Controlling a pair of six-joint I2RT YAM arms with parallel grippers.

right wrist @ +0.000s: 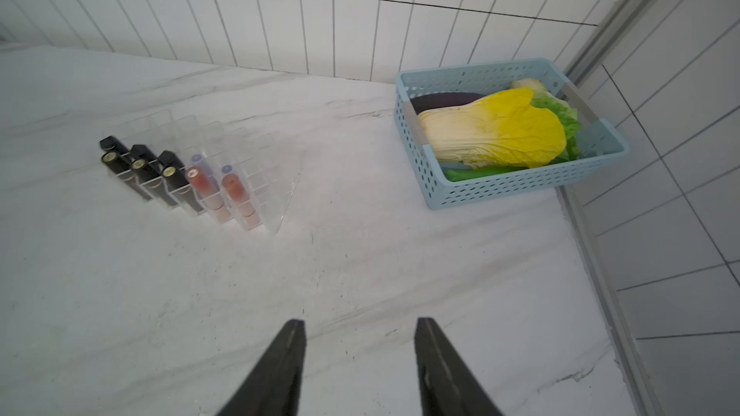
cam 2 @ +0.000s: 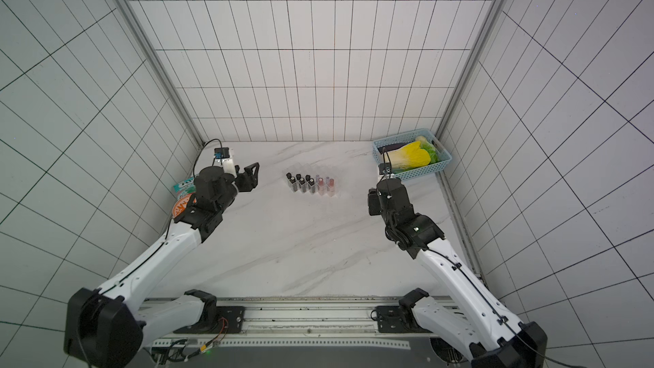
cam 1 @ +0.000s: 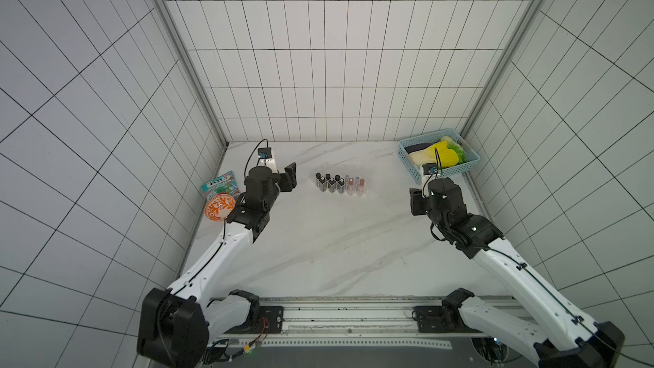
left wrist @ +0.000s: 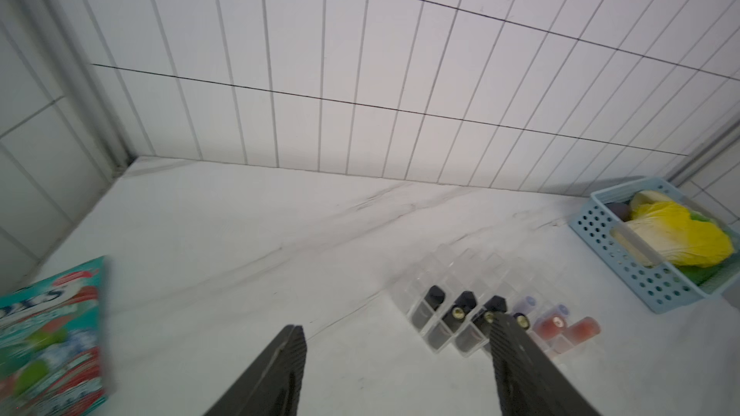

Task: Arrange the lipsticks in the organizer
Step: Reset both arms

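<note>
Both grippers off the organizer, lipsticks slotted in
Left gripper [left wrist: 396, 324] hangs with jaws wide and nothing between them, right gripper [right wrist: 361, 321] spread and empty too above the worktop [right wrist: 160, 314]; between the two, nearer the left one, sits the clear organizer [right wrist: 280, 194] with the lipsticks [right wrist: 172, 178] upright in its slots, blacks on the left gripper's side, lilac and pink-red toward the right gripper, blue basket [right wrist: 500, 190] beyond the right gripper

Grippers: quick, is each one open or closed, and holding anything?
Left gripper: open, holding nothing.
Right gripper: open, holding nothing.
</note>
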